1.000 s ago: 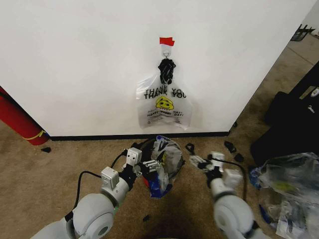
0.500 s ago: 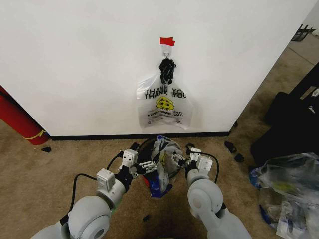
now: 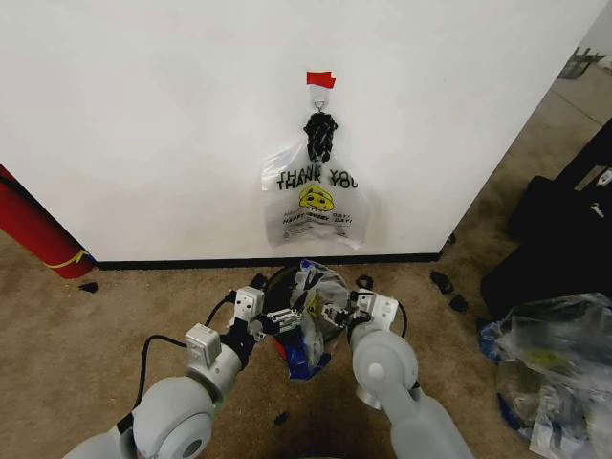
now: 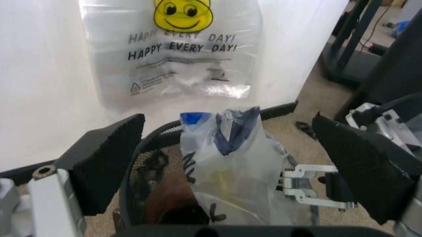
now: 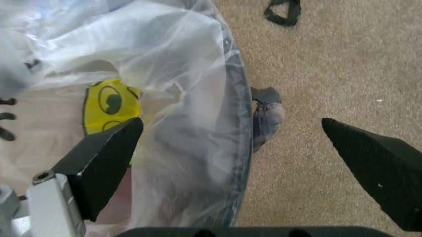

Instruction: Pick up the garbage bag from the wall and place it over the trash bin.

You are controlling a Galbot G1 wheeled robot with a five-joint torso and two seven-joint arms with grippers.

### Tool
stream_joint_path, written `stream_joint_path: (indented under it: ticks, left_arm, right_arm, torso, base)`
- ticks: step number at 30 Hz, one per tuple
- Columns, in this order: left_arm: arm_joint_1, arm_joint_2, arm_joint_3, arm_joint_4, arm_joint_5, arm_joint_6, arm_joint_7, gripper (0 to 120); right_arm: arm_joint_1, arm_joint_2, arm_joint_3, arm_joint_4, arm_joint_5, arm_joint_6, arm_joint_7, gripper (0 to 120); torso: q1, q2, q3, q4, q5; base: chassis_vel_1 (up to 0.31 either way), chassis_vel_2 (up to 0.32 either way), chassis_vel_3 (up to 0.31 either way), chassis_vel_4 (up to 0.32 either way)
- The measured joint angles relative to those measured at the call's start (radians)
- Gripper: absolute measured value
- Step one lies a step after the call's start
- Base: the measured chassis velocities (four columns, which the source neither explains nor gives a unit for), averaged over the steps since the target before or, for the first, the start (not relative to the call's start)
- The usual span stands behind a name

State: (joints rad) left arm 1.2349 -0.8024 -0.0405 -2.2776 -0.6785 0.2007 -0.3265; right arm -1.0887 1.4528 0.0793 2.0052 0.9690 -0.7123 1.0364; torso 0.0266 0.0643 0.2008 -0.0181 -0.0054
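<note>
- Two claws sit low over the trash bin [image 3: 287,287], which stands on the carpet just in front of the wall [image 3: 143,115].
- Left claw [image 3: 287,318]: at the bin's left rim, jaws spread wide, nothing between them; in the left wrist view the gap between its pads frames the bin mouth and the bag.
- Right claw [image 3: 330,313]: at the bin's right rim, jaws also wide and empty; in its wrist view one pad hangs over the plastic, the other over bare carpet outside the rim.
- The garbage bag [image 3: 311,320], with blue handle strips, lies in and over the bin mouth. It looks bunched toward the middle and right; the mesh on the left side shows uncovered in the left wrist view. The yellow smiley is visible through the film in the right wrist view.
- A like smiley bag [image 3: 314,203] hangs from the metal hook [image 3: 318,99] under the red tape strip [image 3: 320,79], not touched by either arm.
- Judgement: bag delivered to the bin, spreading over the rim probably unfinished.
- Risks:
  - thin film may slip or tear if pinched against the rim;
  - a pull from one side alone could drag the bag off the far rim;
  - the light bin could tip or slide if a claw presses its edge;
  - a close on air would catch no plastic.
</note>
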Motion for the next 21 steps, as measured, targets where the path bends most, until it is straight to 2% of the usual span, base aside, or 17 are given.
stream_joint_path:
  ticks: [7,10,12,17,19,21]
  left_arm:
    - [-0.001,-0.003,0.002,0.009,0.0,0.001,-0.008,100]
    - [0.001,-0.006,0.004,0.014,0.001,0.001,-0.012,100]
    - [0.001,-0.006,0.004,0.014,0.001,0.001,-0.012,100]
    - [0.0,-0.007,0.002,0.014,-0.002,0.0,-0.012,100]
    - [0.0,-0.008,0.002,0.015,-0.002,-0.001,-0.012,100]
    - [0.0,-0.014,0.003,0.017,-0.002,-0.001,-0.013,100]
  right_arm:
    - [0.016,0.008,-0.005,-0.024,0.021,-0.002,0.03,100]
    - [0.025,0.015,-0.008,-0.039,0.03,-0.003,0.041,91]
    - [0.026,0.015,-0.008,-0.041,0.031,-0.003,0.042,90]
    - [0.021,0.017,-0.003,-0.045,0.031,-0.003,0.043,65]
    - [0.019,0.019,-0.001,-0.046,0.031,-0.003,0.042,64]
    - [0.017,0.022,0.002,-0.052,0.032,-0.003,0.041,53]
  torso:
    - [0.0,0.0,0.0,0.0,0.0]
    - [0.0,0.0,0.0,0.0,0.0]
    - [0.0,0.0,0.0,0.0,0.0]
    - [0.0,0.0,0.0,0.0,0.0]
    - [0.0,0.0,0.0,0.0,0.0001]
    - [0.0,0.0,0.0,0.0,0.0]
  base:
    - [0.0,0.0,0.0,0.0]
    - [0.0,0.0,0.0,0.0]
    - [0.0,0.0,0.0,0.0]
    - [0.0,0.0,0.0,0.0]
    - [0.0,0.0,0.0,0.0]
    - [0.0,0.0,0.0,0.0]
